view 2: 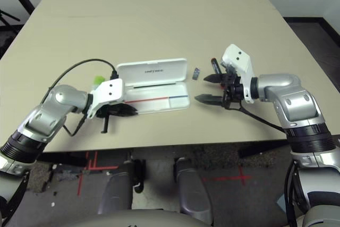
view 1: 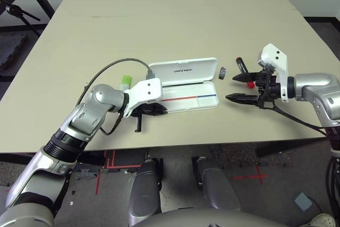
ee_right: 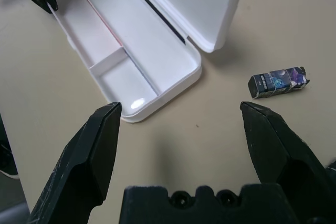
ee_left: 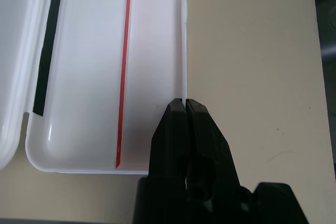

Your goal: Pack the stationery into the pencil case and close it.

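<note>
The white pencil case (view 1: pixel 183 70) lies open mid-table, lid folded back, red and blue lines in its tray (ee_left: pixel 89 77). My left gripper (ee_left: pixel 185 103) is shut on the tray's near wall at its left end (view 1: pixel 151 111). My right gripper (view 1: pixel 234 87) hovers open just right of the case, with nothing between its fingers (ee_right: pixel 179 107). The red-capped black marker (view 1: pixel 242 66) lies on the table behind its upper finger. A tiny dark block (ee_right: pixel 278 81) rests between case and marker (view 1: pixel 222 72). The highlighter's lime-green cap (view 1: pixel 126 81) peeks out behind my left arm.
A grey cable (view 1: pixel 114 65) loops from my left wrist over the table. The table's front edge (view 1: pixel 175 147) runs close below both grippers. A dark stand (view 1: pixel 21 11) sits off the far left corner. Bare tabletop (view 1: pixel 175 14) stretches beyond the case.
</note>
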`<move>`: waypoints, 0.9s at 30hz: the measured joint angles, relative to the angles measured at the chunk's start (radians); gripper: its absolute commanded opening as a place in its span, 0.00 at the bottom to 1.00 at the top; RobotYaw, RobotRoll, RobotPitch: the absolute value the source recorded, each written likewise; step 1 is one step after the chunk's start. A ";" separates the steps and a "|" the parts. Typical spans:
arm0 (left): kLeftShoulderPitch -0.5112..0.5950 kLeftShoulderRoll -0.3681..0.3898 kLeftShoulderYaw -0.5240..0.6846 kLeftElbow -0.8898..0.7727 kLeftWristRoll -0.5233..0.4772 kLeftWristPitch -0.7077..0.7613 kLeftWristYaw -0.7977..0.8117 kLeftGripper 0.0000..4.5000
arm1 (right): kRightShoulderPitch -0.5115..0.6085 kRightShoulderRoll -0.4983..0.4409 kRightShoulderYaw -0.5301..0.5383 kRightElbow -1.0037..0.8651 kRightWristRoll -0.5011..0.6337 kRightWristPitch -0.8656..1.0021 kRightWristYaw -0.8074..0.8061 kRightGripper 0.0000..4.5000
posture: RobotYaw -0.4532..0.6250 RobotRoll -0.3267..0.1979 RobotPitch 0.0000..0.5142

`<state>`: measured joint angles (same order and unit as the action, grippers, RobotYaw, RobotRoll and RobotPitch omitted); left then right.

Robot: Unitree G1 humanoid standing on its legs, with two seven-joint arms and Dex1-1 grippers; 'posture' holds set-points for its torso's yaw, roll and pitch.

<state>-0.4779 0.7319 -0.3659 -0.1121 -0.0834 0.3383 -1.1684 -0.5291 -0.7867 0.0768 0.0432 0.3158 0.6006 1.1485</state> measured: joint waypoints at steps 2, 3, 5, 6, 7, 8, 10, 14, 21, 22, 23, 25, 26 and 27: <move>0.002 0.000 0.001 0.000 0.003 -0.006 0.000 0.06 | -0.002 0.000 0.001 0.000 -0.001 0.000 0.007 1.00 | 0.32 0.62 0.34; 0.003 0.000 0.001 0.000 0.006 -0.008 0.000 0.11 | -0.002 -0.001 0.002 0.000 -0.001 0.001 0.013 1.00 | 0.32 0.62 0.34; 0.006 -0.001 0.000 0.000 0.012 -0.008 0.002 0.23 | -0.002 -0.002 0.006 0.000 -0.001 0.002 0.020 1.00 | 0.32 0.62 0.34; 0.008 -0.001 0.000 0.001 0.017 -0.009 0.004 0.33 | -0.002 -0.003 0.007 0.000 -0.001 0.003 0.022 1.00 | 0.32 0.62 0.34; 0.010 -0.003 0.000 0.002 0.024 -0.010 0.005 0.40 | -0.002 -0.003 0.008 0.000 -0.001 0.003 0.024 1.00 | 0.32 0.62 0.34; 0.012 -0.003 0.000 0.002 0.027 -0.011 0.007 0.49 | -0.002 -0.003 0.010 0.000 -0.001 0.003 0.024 1.00 | 0.32 0.62 0.34; 0.015 -0.003 0.001 0.000 0.028 -0.012 0.008 0.67 | -0.002 -0.004 0.010 0.000 -0.002 0.003 0.027 1.00 | 0.33 0.62 0.34; 0.034 0.009 0.009 -0.049 0.024 -0.010 0.010 0.99 | -0.005 -0.009 0.011 0.007 -0.003 0.003 0.032 1.00 | 0.33 0.62 0.34; 0.061 0.054 0.110 -0.194 -0.061 0.044 0.003 0.99 | -0.014 -0.018 0.010 0.016 0.001 0.006 0.036 1.00 | 0.33 0.62 0.34; 0.061 0.056 0.134 -0.207 -0.082 0.054 0.003 0.99 | -0.014 -0.018 0.008 0.016 0.004 0.011 0.036 1.00 | 0.33 0.62 0.34; 0.061 0.055 0.156 -0.220 -0.106 0.066 0.003 0.99 | -0.014 -0.019 0.004 0.016 0.012 0.017 0.037 1.00 | 0.33 0.62 0.33; 0.061 0.055 0.196 -0.239 -0.152 0.089 0.004 0.99 | -0.015 -0.020 -0.017 0.016 0.033 0.031 0.039 1.00 | 0.33 0.62 0.33; 0.061 0.056 0.208 -0.242 -0.164 0.100 0.006 0.99 | -0.016 -0.023 -0.024 0.016 0.044 0.038 0.039 1.00 | 0.33 0.62 0.33; 0.061 0.057 0.212 -0.245 -0.173 0.109 0.010 0.99 | -0.018 -0.029 -0.033 0.016 0.053 0.045 0.041 1.00 | 0.33 0.62 0.33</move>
<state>-0.4174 0.7893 -0.1536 -0.3573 -0.2560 0.4478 -1.1588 -0.5471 -0.8152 0.0440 0.0593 0.3687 0.6461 1.1893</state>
